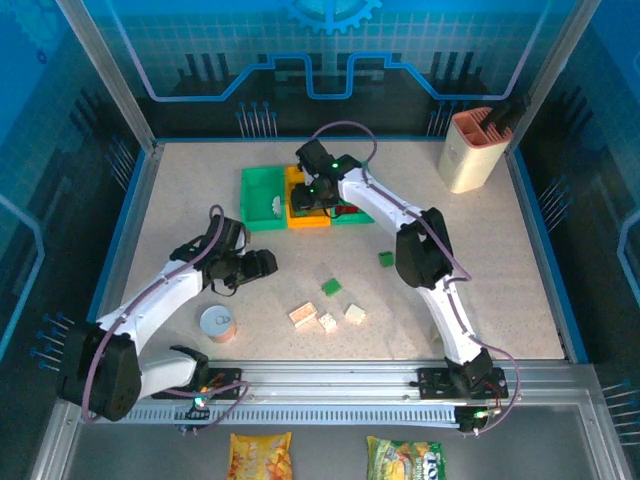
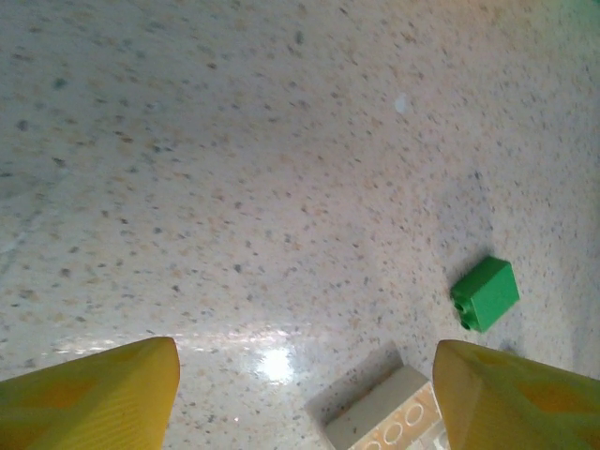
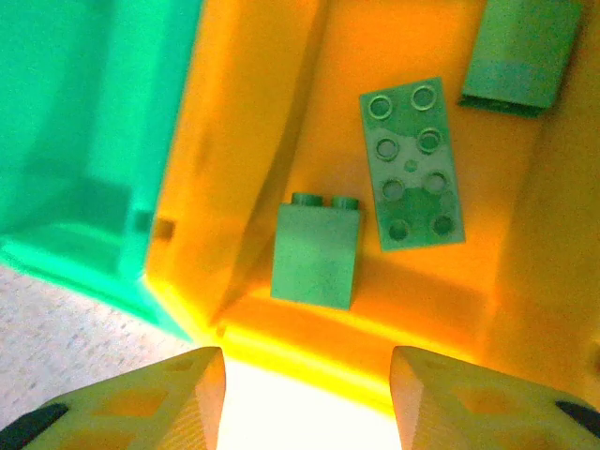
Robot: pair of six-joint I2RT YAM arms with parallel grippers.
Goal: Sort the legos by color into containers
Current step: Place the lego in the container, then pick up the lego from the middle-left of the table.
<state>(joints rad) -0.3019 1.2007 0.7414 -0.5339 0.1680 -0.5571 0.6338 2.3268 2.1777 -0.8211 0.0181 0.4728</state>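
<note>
The table (image 2: 234, 169) is showing a pale cream surface speckled with grey and brown flecks. A bright green brick (image 2: 485, 293) and a cream brick (image 2: 384, 417) are standing out against it. The yellow-orange bin (image 3: 253, 141) is glowing beside a green bin (image 3: 84, 122), and three legos (image 3: 412, 164) inside it are showing green. The holder (image 1: 470, 150) is showing beige with a salmon top.

The left arm (image 1: 150, 297) and right arm (image 1: 450, 310) share glossy white shells, black joint housings, looping grey-lilac cables (image 1: 345, 127) and small green lights (image 1: 333, 165), while the left gripper (image 2: 305, 375) and right gripper (image 3: 305, 370) carry translucent yellow wedge-shaped fingers (image 3: 450, 408) with orange-tinted recesses.
</note>
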